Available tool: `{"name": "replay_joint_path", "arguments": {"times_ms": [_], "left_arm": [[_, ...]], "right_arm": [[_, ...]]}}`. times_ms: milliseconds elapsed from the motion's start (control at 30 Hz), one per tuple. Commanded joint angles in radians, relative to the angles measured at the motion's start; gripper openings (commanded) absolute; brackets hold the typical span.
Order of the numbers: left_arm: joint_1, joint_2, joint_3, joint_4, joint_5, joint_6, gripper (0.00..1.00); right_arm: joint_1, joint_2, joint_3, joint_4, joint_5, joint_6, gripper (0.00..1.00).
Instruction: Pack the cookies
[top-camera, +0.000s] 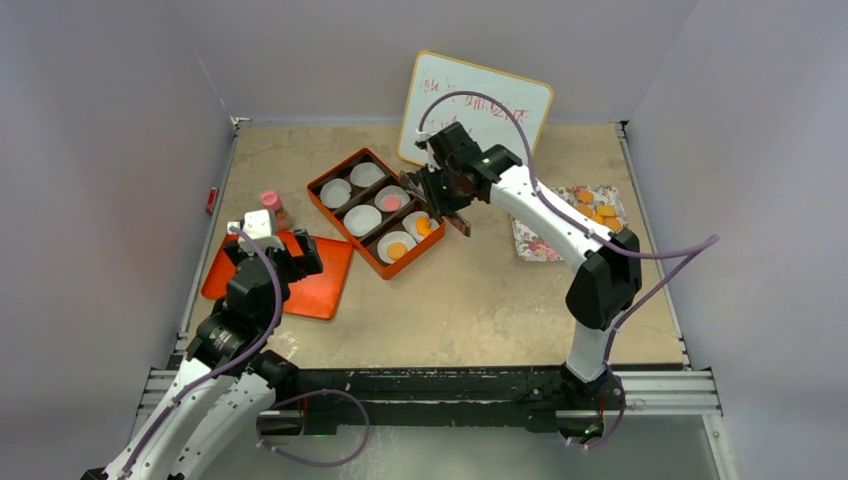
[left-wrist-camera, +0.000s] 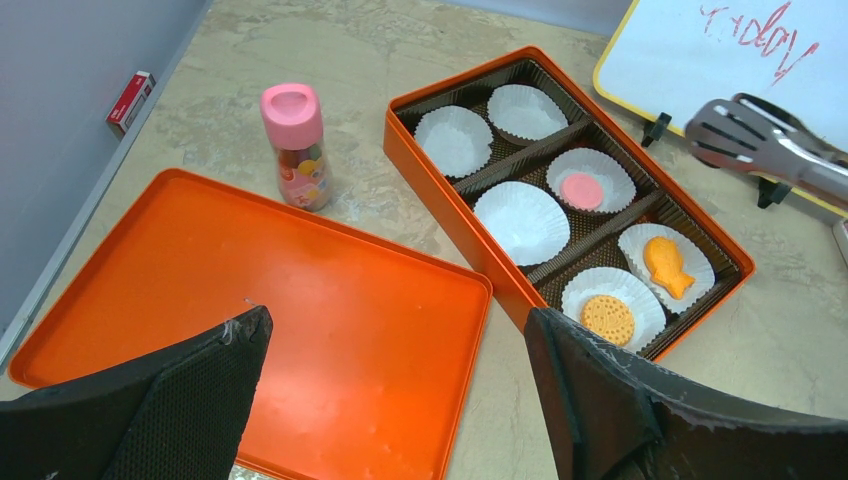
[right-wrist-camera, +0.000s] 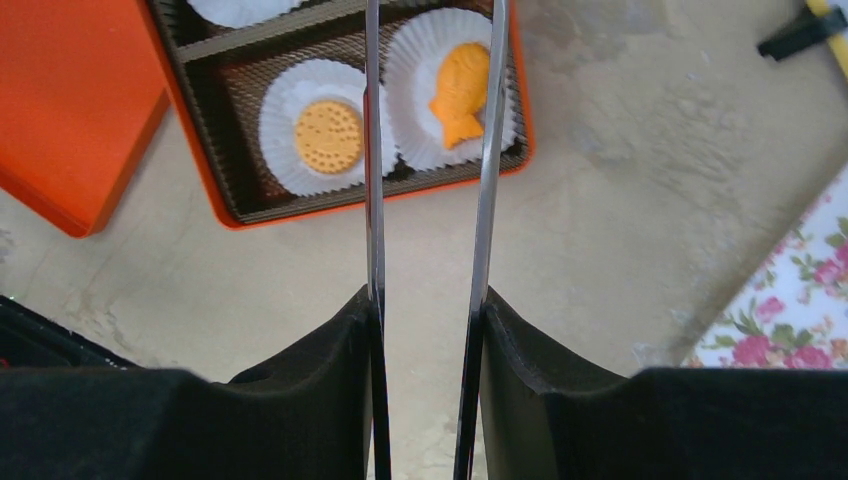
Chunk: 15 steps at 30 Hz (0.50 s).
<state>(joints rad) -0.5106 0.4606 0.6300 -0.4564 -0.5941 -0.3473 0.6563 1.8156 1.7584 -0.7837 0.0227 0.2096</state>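
An orange box (top-camera: 350, 232) of white paper cups holds three cookies: a pink disc (left-wrist-camera: 582, 190), a round orange biscuit (left-wrist-camera: 608, 317) and an orange fish shape (left-wrist-camera: 666, 266). More orange cookies (top-camera: 598, 212) lie on a floral sheet (top-camera: 540, 245) at the right. My right gripper (right-wrist-camera: 427, 300) is shut on metal tongs (right-wrist-camera: 373, 150), whose blades stand apart over the box's right edge. In the left wrist view the tongs' tip (left-wrist-camera: 760, 145) carries nothing. My left gripper (left-wrist-camera: 398, 320) hangs open and empty above the orange lid (left-wrist-camera: 300, 300).
A pink-capped bottle (top-camera: 272, 207) stands between the lid and the box. A whiteboard (top-camera: 480, 100) with red writing leans at the back wall behind the right arm. A small red item (top-camera: 211, 200) lies at the left table edge.
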Motion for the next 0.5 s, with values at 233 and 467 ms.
{"name": "replay_joint_path", "arguments": {"times_ms": [233, 467], "left_arm": [[0.011, -0.006, -0.001, 0.039, 0.008, 0.010, 0.97], [0.011, -0.006, -0.001, 0.038, 0.008, 0.010, 0.97]], "right_arm": [[0.107, 0.138, 0.151, 0.062, -0.048, 0.007, 0.25], [0.141, 0.220, 0.193, 0.084, -0.094, 0.010, 0.25]]}}
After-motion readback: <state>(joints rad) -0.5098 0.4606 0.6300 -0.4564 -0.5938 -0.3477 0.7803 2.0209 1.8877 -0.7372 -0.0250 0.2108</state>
